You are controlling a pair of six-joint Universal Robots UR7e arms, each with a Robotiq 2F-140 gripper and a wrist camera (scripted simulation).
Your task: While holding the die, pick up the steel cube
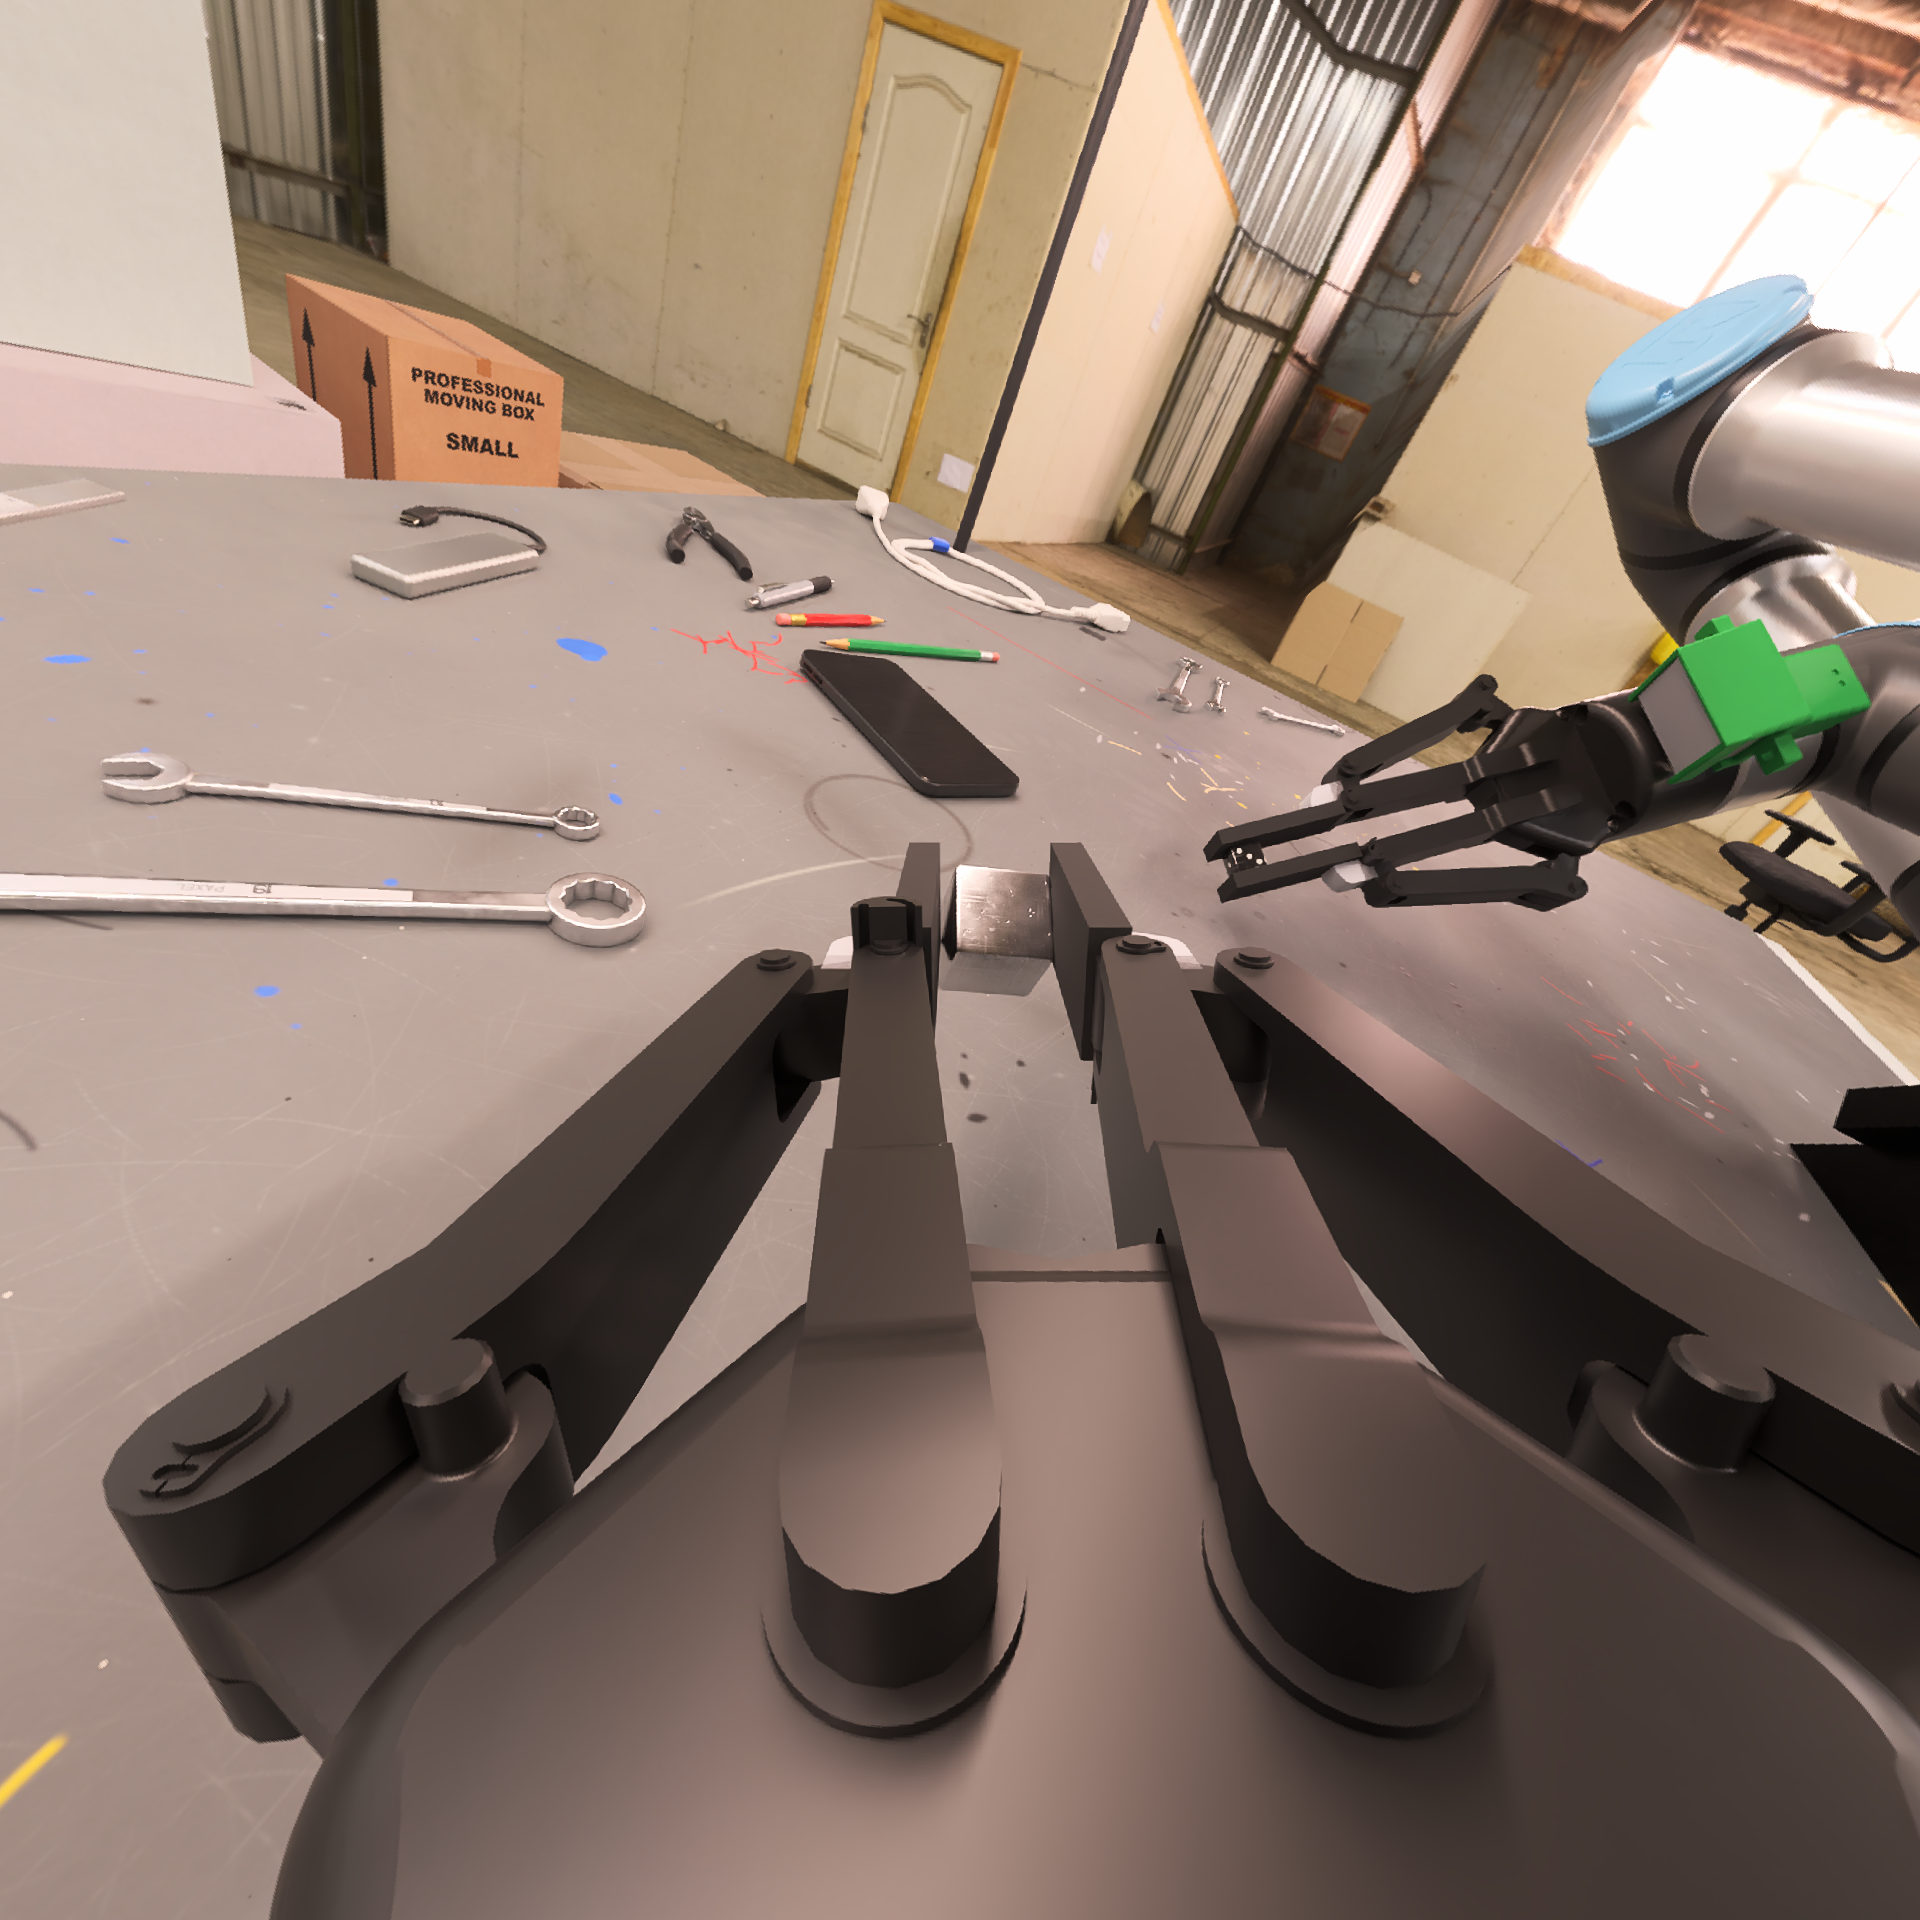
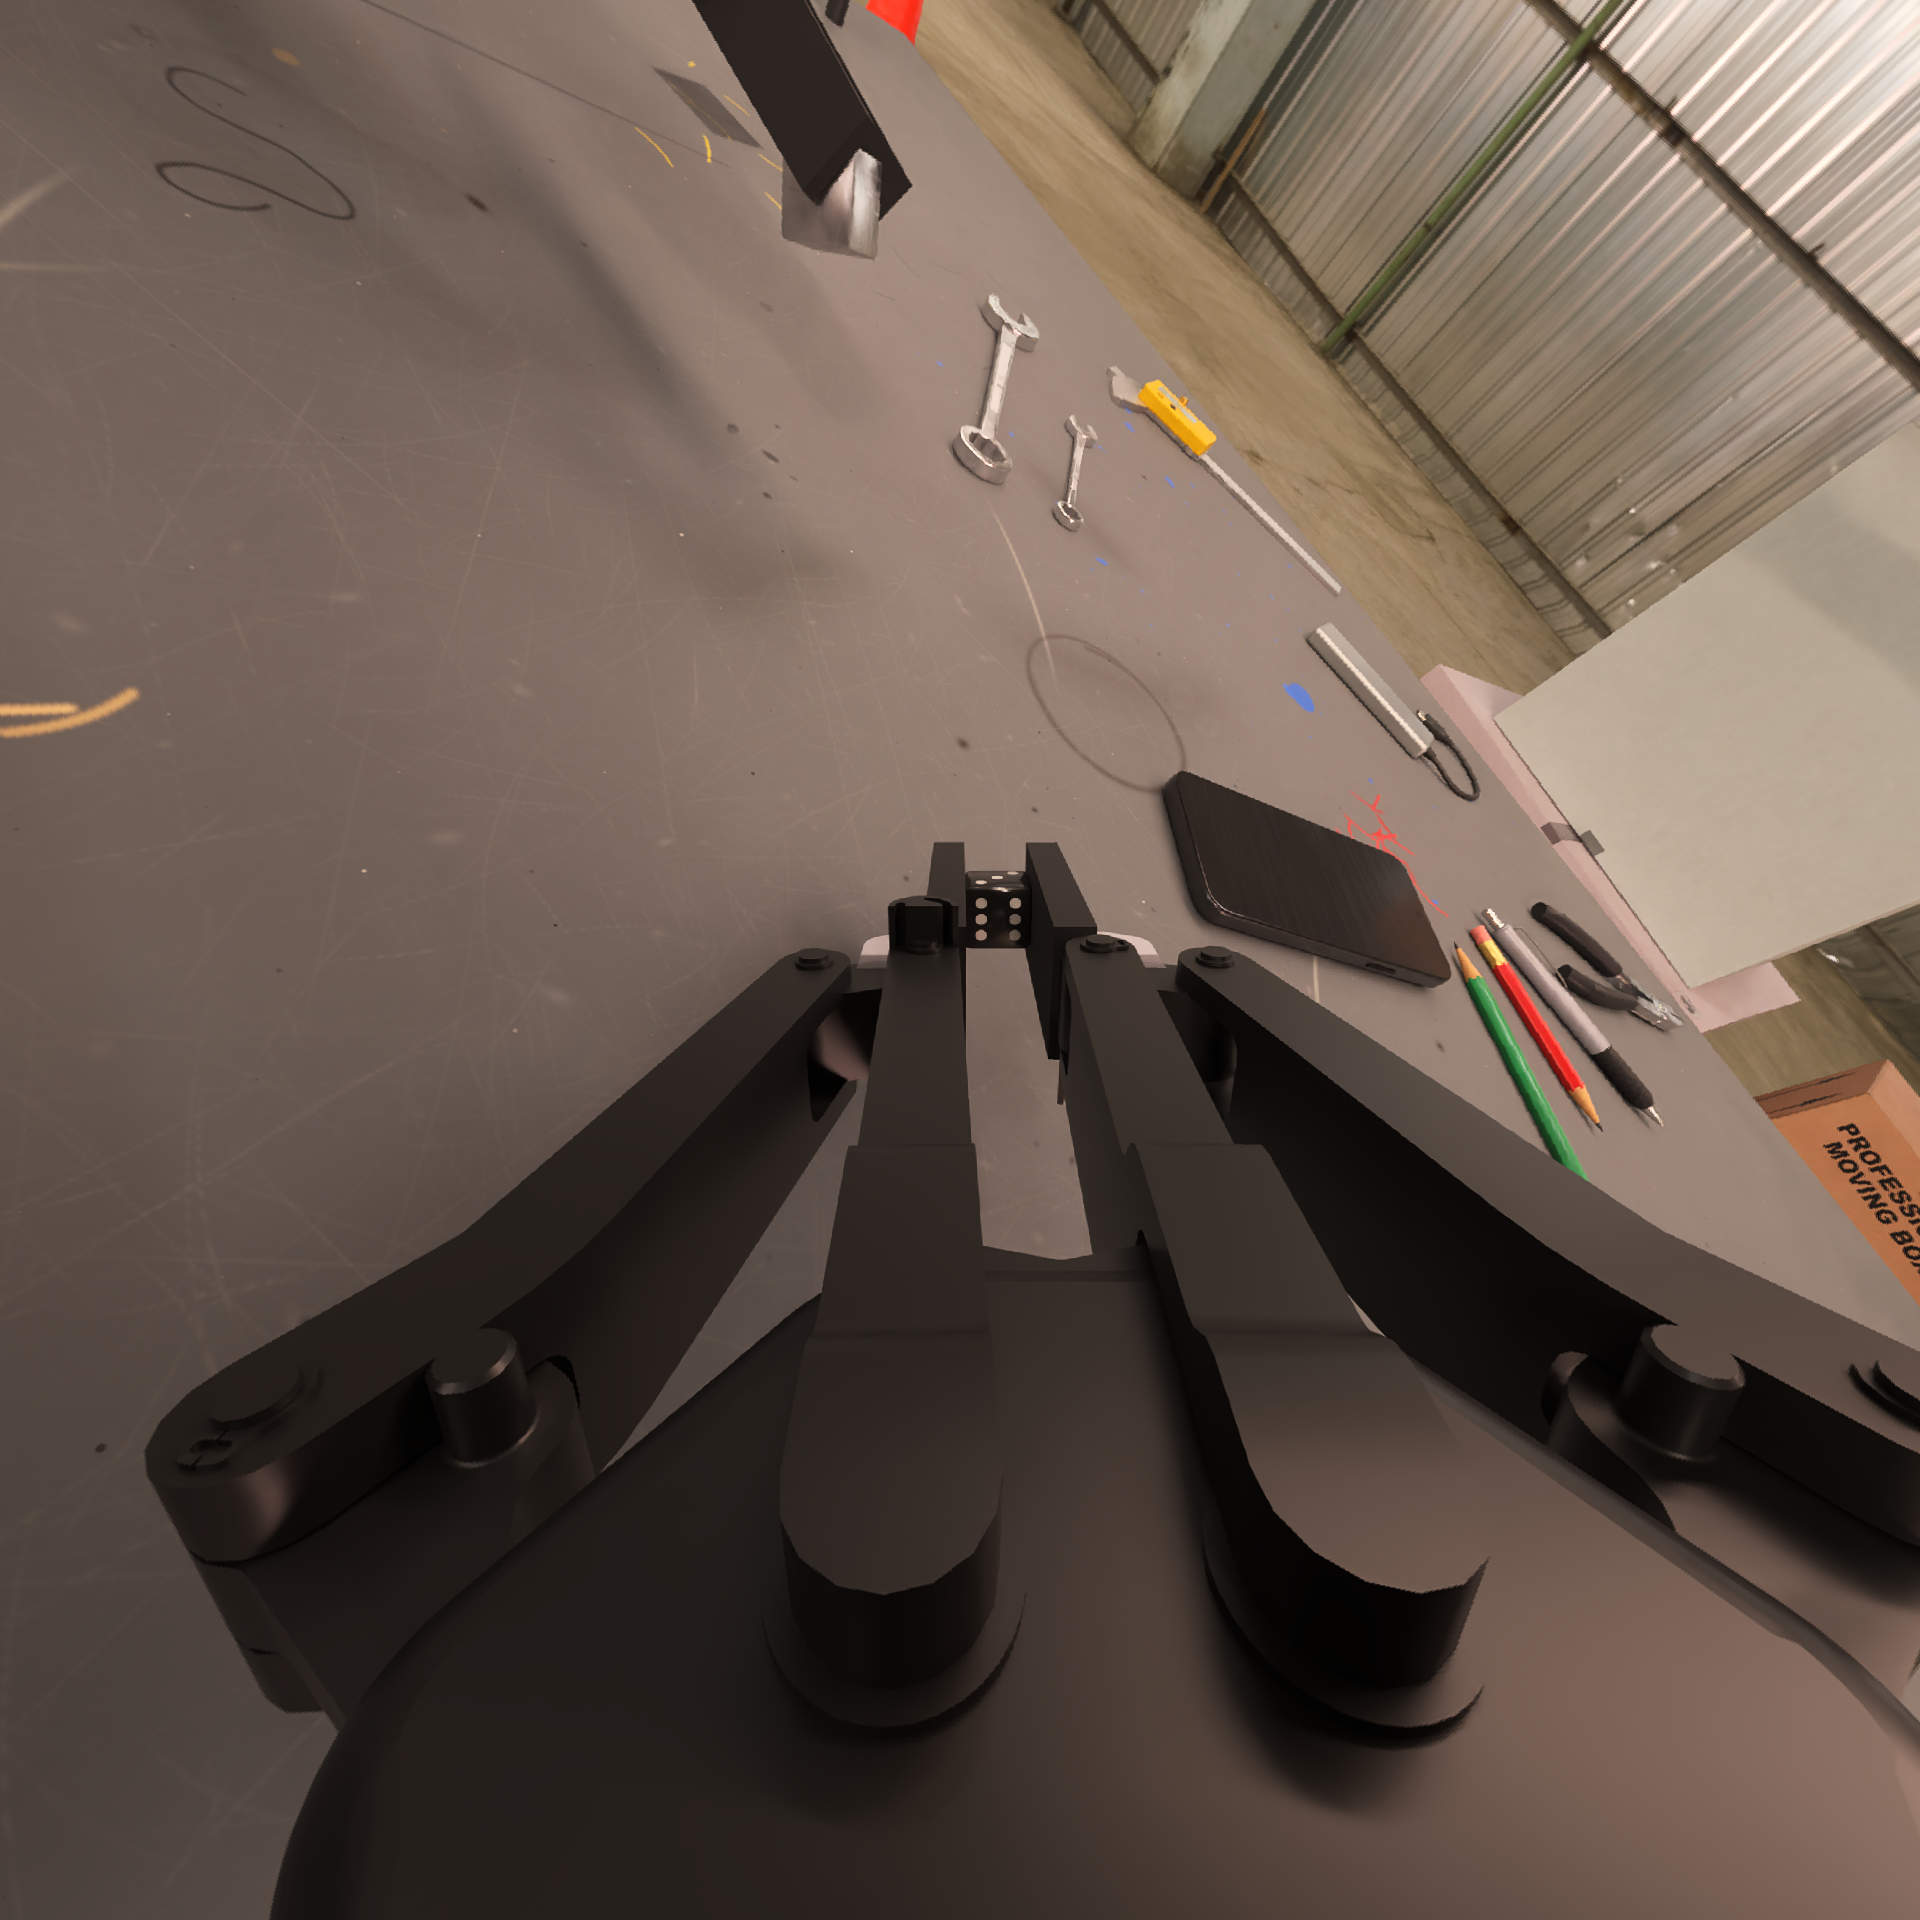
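Note:
My left gripper [image 1: 995, 902] is shut on the steel cube [image 1: 1000, 920], a scuffed grey metal block held between its fingertips just above the grey table [image 1: 416, 1091]. My right gripper [image 2: 995, 902] is shut on the die [image 2: 995, 914], small and black with white pips, held above the table. In the left wrist view the right gripper [image 1: 1242, 871] hangs to the right of the cube with the die [image 1: 1245, 857] at its tips. In the right wrist view the cube [image 2: 836, 213] shows far off at the top, pinched by the left gripper's fingers [image 2: 800, 94].
A black phone [image 1: 906, 722] lies just beyond the cube. Two wrenches [image 1: 343, 800] lie to the left. Pencils [image 1: 914, 651], a pen, pliers [image 1: 707, 540], a silver drive [image 1: 442, 561] and a white cable [image 1: 977, 571] lie farther back. A cardboard box [image 1: 436, 395] stands beyond the table.

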